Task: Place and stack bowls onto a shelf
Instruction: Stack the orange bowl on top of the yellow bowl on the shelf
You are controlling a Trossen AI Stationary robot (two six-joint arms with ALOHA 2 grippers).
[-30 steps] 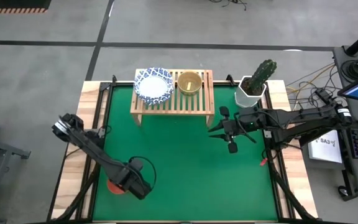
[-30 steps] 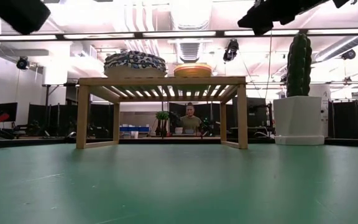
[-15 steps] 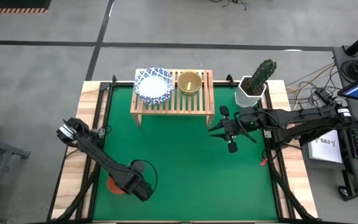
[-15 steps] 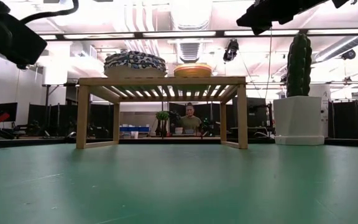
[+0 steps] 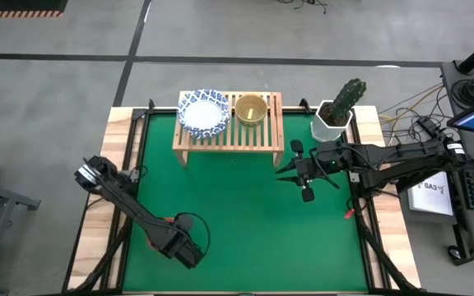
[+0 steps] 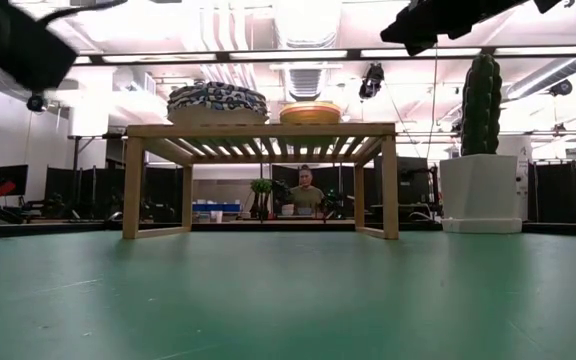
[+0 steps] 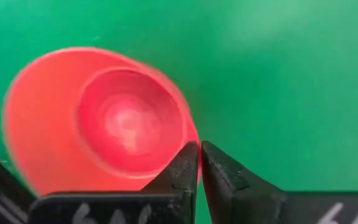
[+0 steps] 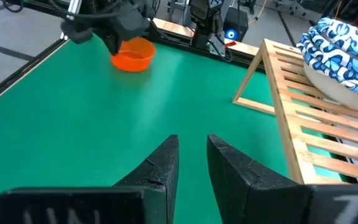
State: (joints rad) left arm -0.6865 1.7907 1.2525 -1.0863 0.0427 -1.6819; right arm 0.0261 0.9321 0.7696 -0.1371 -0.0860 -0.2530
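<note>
A small red bowl [image 7: 98, 124] is at the table's near left, below my left gripper [image 7: 199, 152], which is shut on its rim. In the high view only a sliver of the bowl [image 5: 164, 220] shows past the left arm [image 5: 179, 242]. It also shows in the right wrist view [image 8: 132, 56]. The light-wood shelf [image 5: 262, 136] stands at the far middle. A stack of white, blue-patterned bowls [image 5: 202, 112] rests on its left part and a yellow bowl [image 5: 251, 108] beside it. My right gripper [image 5: 290, 173] is open and empty, right of the shelf. The purple and green bowls are out of view. My left gripper pinches the red bowl's rim [image 7: 190, 138] between its two fingers, one inside the bowl and one outside. The fingers come from above, pointing down. The bowl hangs below them with its opening up. I cannot tell whether its bottom is clear of the mat.
A white pot with a cactus [image 5: 336, 119] stands at the far right, beside the shelf and close to the right arm. The green mat [image 5: 245, 222] lies bare between the shelf and the near edge. A person [image 6: 308, 190] sits beyond the table.
In the low view my left arm has dipped and then gone up again. In the high view the red bowl, which showed left of the gripper, has moved under the arm toward the far side, so only a sliver shows.
</note>
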